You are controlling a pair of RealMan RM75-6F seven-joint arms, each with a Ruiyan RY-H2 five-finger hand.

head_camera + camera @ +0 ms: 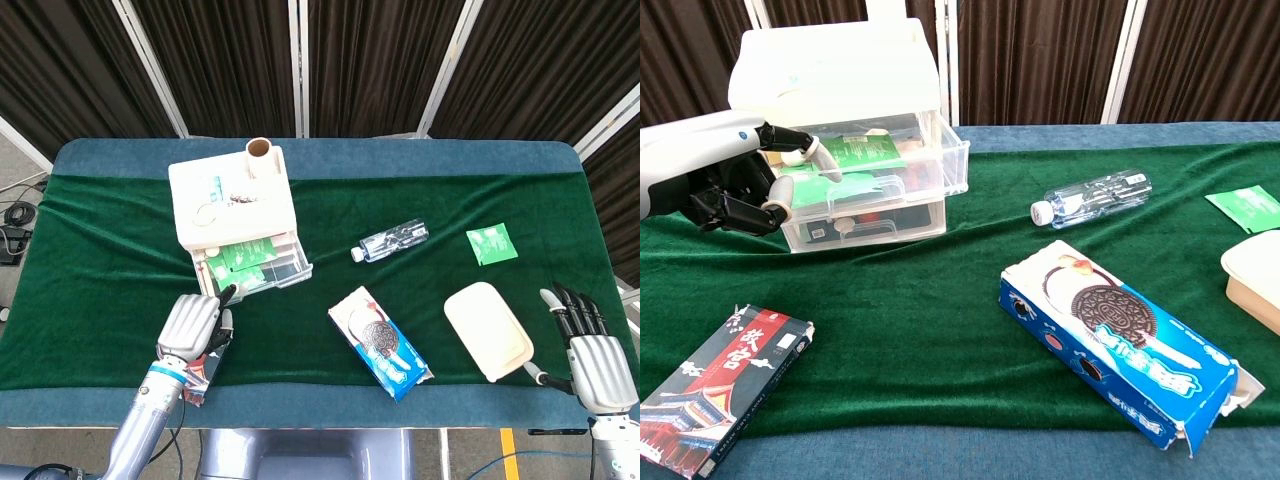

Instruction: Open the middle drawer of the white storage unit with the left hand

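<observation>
Chest view had my left hand (735, 190) right at the front of the middle drawer (880, 172), fingers curled in, with a fingertip hooked on the drawer's left front corner, so it was gripping the drawer front. From the head view the same hand (192, 325) sat just in front of the white storage unit (232, 196), one finger pointing up at the drawer's edge.

That drawer stuck out well past the unit's front, slightly skewed toward the right, and I could see green packets (862, 152) lying inside it. The bottom drawer (865, 222) under it was shut. The unit sat at the back left of the green cloth (400, 200), with a cardboard tube (259, 152) standing at its rear edge.

A red and black box (715, 385) lay flat on the cloth near my left wrist. Further out, a blue cookie box (1120, 340) lay in the middle, a clear water bottle (1090, 198) on its side behind it, and a small green packet (491, 244) off to the right. A cream-coloured lidded container (488, 330) sat near the right front.

My right hand (588, 345) hung at the table's right edge, fingers straight and spread, holding nothing.
</observation>
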